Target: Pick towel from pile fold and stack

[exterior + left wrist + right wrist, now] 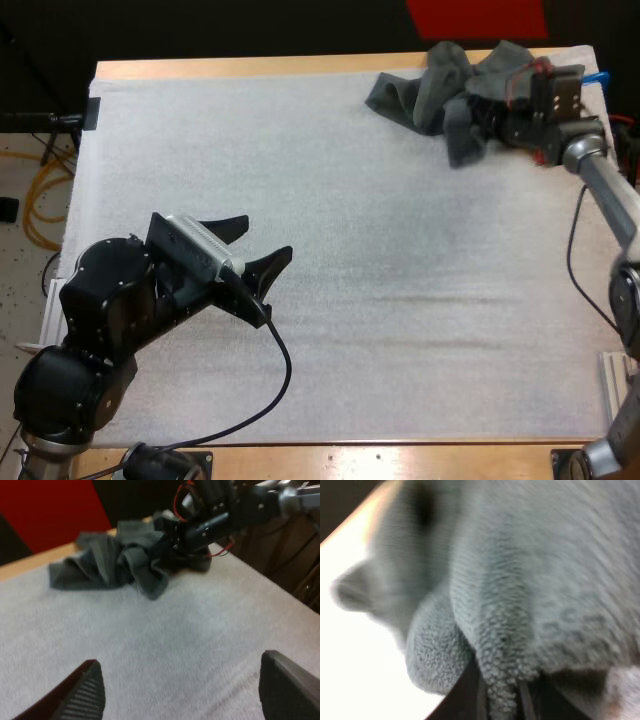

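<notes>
The crumpled towels lie in a heap at the far right corner of the white mat [350,300], close to the far edge of the table [250,68]. The heap is longer from left to right than from near to far, and its loose end points left. The right gripper [490,115] is right at the heap and reaches into it from the right side. In the right wrist view a fold of the soft cloth runs down between dark fingers and looks pinched from both sides, so I think this gripper is clamped on a towel. The left gripper [268,234] is on the near left side of the mat, well apart from the towels. Its two black fingers [85,692] stand wide apart with nothing between them, and bare mat lies under them. From the left gripper the towels lie far away and to the right, and the gripper points that way. So the right arm is much nearer, and it is the one that can pull a towel out. I think the best way to pull is toward the near, middle part of the mat, where there is room to spread the cloth flat. The left gripper can then meet it there. The folding is not yet begun.
</notes>
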Action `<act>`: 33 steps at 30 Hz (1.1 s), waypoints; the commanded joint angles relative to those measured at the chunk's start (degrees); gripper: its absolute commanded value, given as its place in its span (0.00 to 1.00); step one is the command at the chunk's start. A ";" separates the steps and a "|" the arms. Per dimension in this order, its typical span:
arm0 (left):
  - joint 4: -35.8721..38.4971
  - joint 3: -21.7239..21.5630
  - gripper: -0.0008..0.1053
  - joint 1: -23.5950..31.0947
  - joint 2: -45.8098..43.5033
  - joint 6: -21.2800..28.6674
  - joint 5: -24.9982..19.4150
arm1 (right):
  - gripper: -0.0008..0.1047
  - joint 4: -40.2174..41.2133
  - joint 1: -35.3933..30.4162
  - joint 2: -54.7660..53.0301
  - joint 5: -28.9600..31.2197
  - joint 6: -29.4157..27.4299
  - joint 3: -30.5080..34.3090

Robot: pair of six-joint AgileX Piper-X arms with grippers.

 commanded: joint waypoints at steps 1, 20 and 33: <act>-1.26 -0.50 0.61 -0.14 -0.07 -0.72 0.41 | 0.02 -0.36 0.06 -5.00 -1.17 -4.37 -0.95; 5.25 -0.50 0.61 -0.14 0.07 0.73 2.94 | 0.02 34.70 0.17 -43.95 -1.02 -14.35 -0.95; 23.95 -0.50 0.61 -0.14 -7.07 8.40 2.94 | 0.02 68.66 26.96 -62.08 8.51 1.67 11.35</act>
